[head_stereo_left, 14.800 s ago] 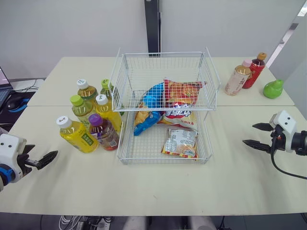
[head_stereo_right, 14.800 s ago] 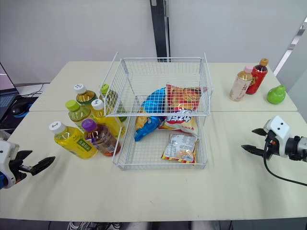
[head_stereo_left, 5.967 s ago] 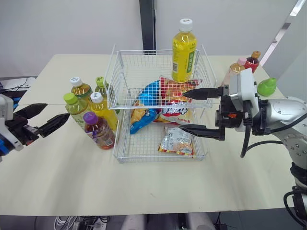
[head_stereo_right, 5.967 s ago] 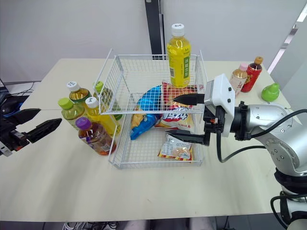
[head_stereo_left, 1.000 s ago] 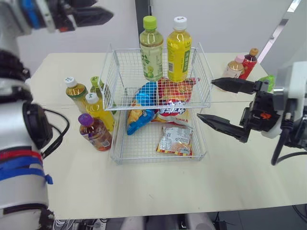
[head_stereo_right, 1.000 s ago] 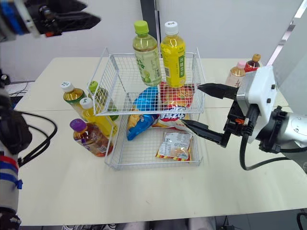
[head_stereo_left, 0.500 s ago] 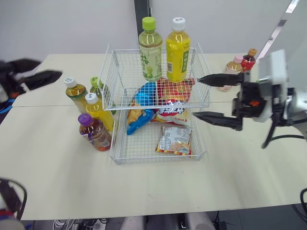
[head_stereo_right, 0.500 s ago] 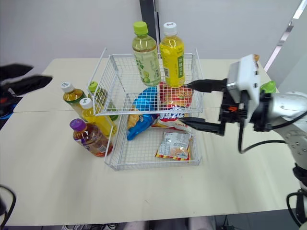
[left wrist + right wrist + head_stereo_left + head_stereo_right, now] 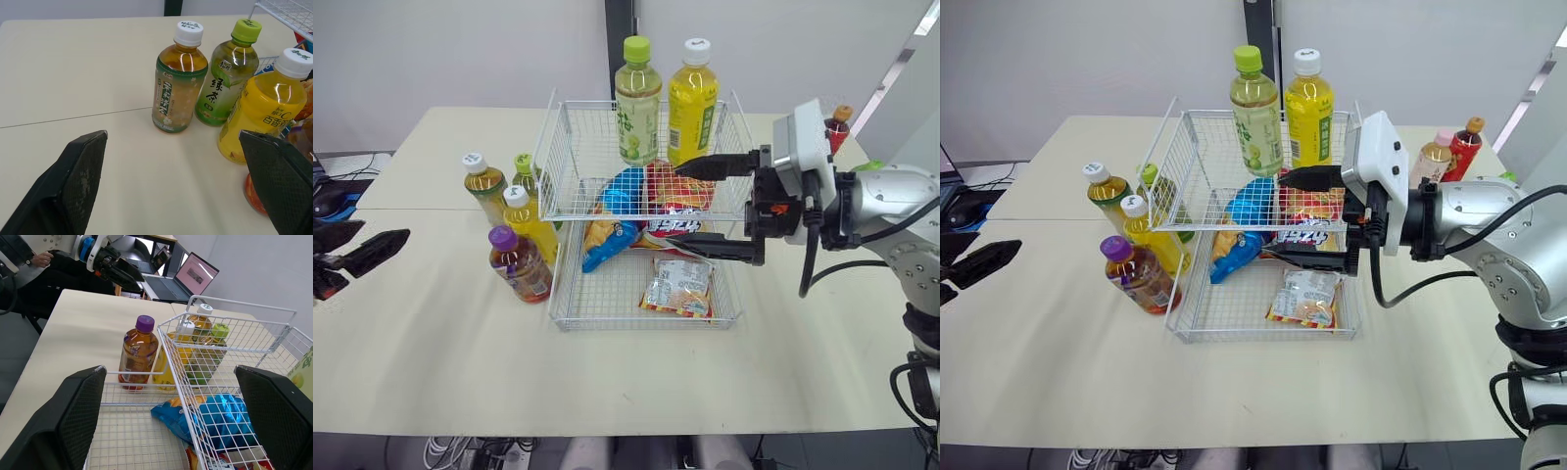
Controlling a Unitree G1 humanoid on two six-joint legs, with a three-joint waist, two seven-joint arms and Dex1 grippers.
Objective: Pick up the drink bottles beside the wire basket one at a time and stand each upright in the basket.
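Two bottles are done: the pale green bottle [image 9: 637, 103] and the bright yellow bottle [image 9: 693, 93] stand upright in the top tier of the wire basket [image 9: 607, 325].

We count four left, clustered on the surface [image 9: 440, 333] just beside the basket's left side: amber bottle [image 9: 484, 186], green-capped bottle [image 9: 524, 176], white-capped yellow bottle [image 9: 530, 227], purple-capped bottle [image 9: 519, 266]. A pink-capped bottle [image 9: 1431, 162] and a red bottle [image 9: 1465, 149] sit at the far right; we can't tell if they count.

The left gripper [image 9: 382, 238] is spread wide and empty, apart from the cluster. The right gripper [image 9: 674, 204] is also spread and empty, at the basket's front right.

We judge the task roughly a third through.

Writing:
- The green-capped bottle reads 绿茶.
- The white-capped yellow bottle shows 百香, and the rest is unclear.
- The amber bottle's characters are too small to read.
- The print on the snack bags [image 9: 675, 289] is unreadable.
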